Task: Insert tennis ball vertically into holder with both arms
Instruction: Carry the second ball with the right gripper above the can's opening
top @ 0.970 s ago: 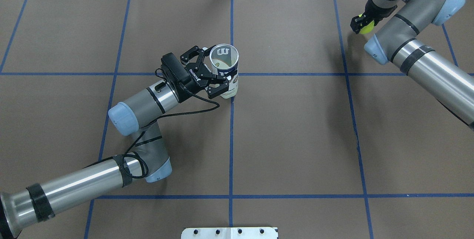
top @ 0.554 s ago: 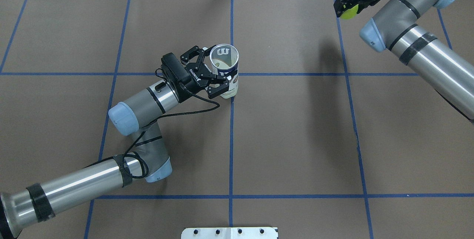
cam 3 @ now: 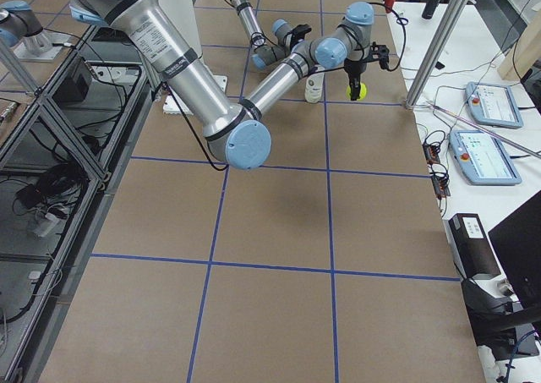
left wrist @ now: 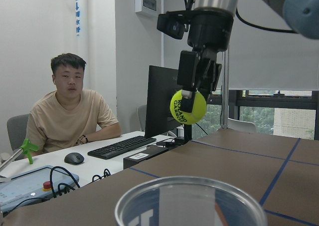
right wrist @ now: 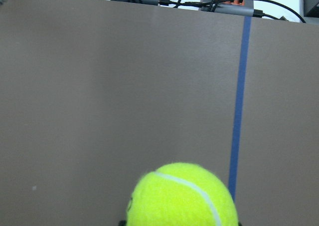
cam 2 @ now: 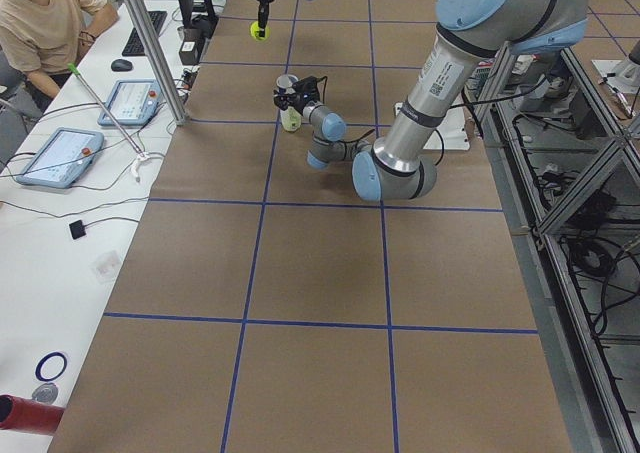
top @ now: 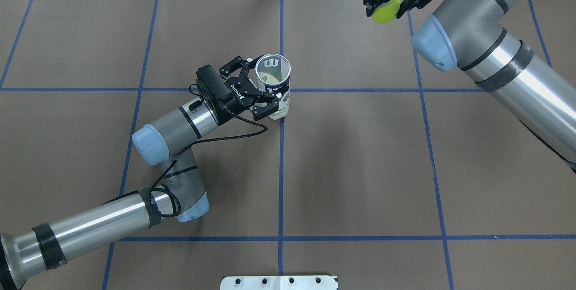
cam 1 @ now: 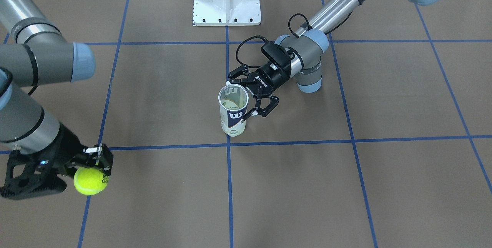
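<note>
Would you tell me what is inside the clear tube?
The tube is empty near its top; something pale yellow-green shows at the bottom. The label covers the middle.

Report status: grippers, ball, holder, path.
Left gripper open around holder, upright, mouth open. Right gripper shut on tennis ball, aloft, well right of holder. Nothing seen between them.
</note>
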Motion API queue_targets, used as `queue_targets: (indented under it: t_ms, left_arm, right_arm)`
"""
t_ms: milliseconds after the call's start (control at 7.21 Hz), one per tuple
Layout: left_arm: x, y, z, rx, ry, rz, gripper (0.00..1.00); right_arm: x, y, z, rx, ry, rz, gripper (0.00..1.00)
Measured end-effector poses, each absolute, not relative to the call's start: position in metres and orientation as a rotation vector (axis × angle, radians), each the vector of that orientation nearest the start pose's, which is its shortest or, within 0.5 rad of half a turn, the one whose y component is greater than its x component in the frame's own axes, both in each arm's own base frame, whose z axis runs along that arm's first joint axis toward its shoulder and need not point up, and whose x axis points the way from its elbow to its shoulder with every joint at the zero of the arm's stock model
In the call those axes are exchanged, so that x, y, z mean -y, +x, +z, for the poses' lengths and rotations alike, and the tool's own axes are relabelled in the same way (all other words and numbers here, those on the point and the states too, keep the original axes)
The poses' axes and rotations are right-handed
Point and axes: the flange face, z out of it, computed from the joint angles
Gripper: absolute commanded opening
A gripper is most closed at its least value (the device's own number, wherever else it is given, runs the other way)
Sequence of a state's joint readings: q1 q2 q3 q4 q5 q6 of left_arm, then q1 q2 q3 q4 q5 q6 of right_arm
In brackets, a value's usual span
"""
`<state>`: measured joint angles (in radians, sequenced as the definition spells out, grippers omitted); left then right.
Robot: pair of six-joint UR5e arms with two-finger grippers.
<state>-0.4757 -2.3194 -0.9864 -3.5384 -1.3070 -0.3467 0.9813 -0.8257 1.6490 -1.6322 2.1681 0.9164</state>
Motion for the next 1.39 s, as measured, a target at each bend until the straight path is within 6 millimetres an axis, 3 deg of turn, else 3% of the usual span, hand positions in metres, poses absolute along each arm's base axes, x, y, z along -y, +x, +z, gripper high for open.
queue_targets:
  t_ms: [416, 693, 832, 970, 1109, 1248, 1386]
  left_arm:
    - [0.464, 0.554, 0.274, -1.276, 1.685, 0.166, 0.99]
    - [0.464, 0.554, 0.274, -1.276, 1.684, 0.167, 0.99]
    - [0.463, 0.554, 0.275, -1.276, 1.684, 0.167, 0.99]
    - [0.463, 0.554, 0.275, -1.276, 1.684, 0.167, 0.99]
    - [0.463, 0.554, 0.275, -1.276, 1.684, 0.168, 0.99]
    - [0.463, 0.554, 0.275, -1.276, 1.684, 0.167, 0.99]
    - [0.463, 0.554, 0.275, -1.276, 1.684, 0.168, 0.99]
  right_arm:
    - [0.546, -0.383, 0.066, 0.949, 0.099, 0.166, 0.00]
    - [0.509, -0.423, 0.030, 0.929, 0.100, 0.164, 0.05]
    - [0.498, -0.436, 0.023, 0.923, 0.111, 0.159, 0.25]
    - [0.492, -0.442, 0.018, 0.922, 0.119, 0.155, 0.61]
    - [0.490, -0.445, 0.017, 0.920, 0.126, 0.152, 0.86]
    - [0.490, -0.445, 0.016, 0.917, 0.136, 0.148, 0.97]
    - [0.490, -0.445, 0.016, 0.914, 0.144, 0.140, 0.98]
